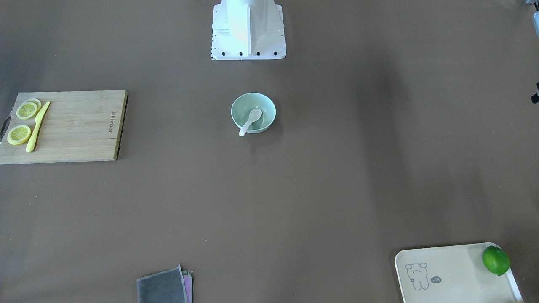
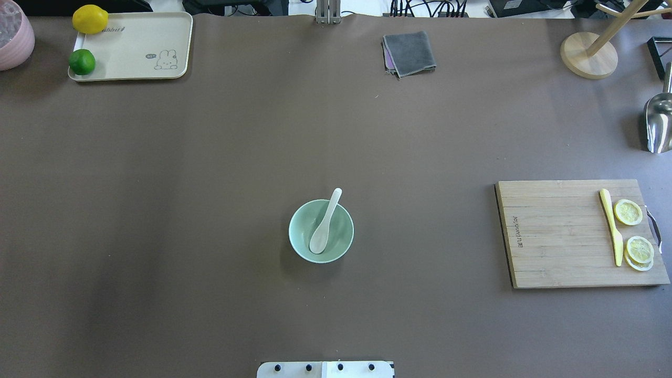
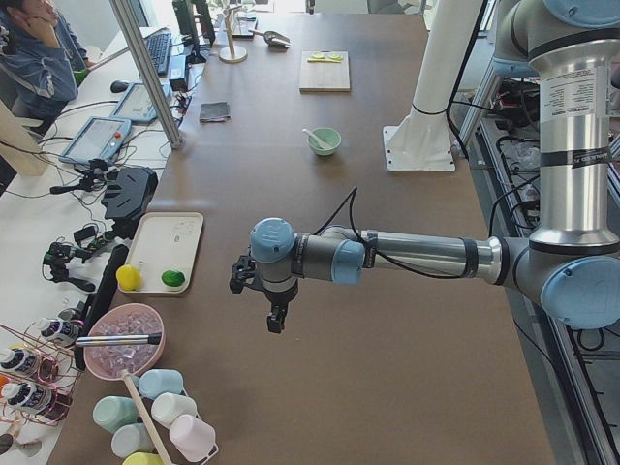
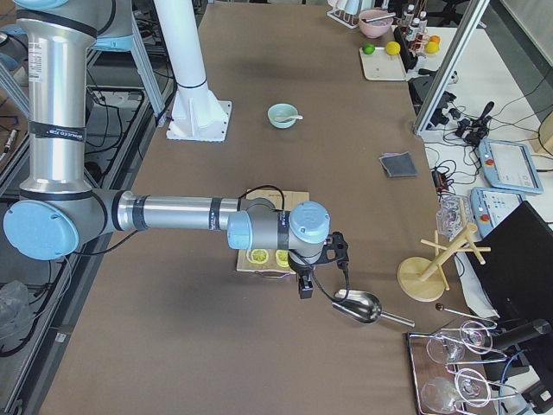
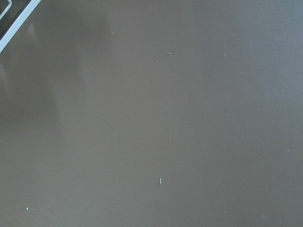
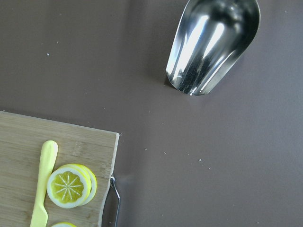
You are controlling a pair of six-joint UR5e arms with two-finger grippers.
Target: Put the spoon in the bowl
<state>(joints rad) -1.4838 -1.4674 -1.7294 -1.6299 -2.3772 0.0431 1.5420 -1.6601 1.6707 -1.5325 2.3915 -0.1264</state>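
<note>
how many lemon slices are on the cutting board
3, on the cutting board beside the yellow knife: a lone slice farther from the robot, and nearer it a top slice overlapping a bottom slice. More could hide underneath.

Brown table [image 2: 157,210], side desk [image 3: 27,199] (cluttered)

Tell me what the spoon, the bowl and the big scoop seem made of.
Spoon: glossy white, probably glazed ceramic or hard plastic; its sheen leaves it open. Bowl: smooth matte mint, likely plastic or melamine. Scoop: polished metal, probably stainless steel, with mirror-like reflections.
</note>
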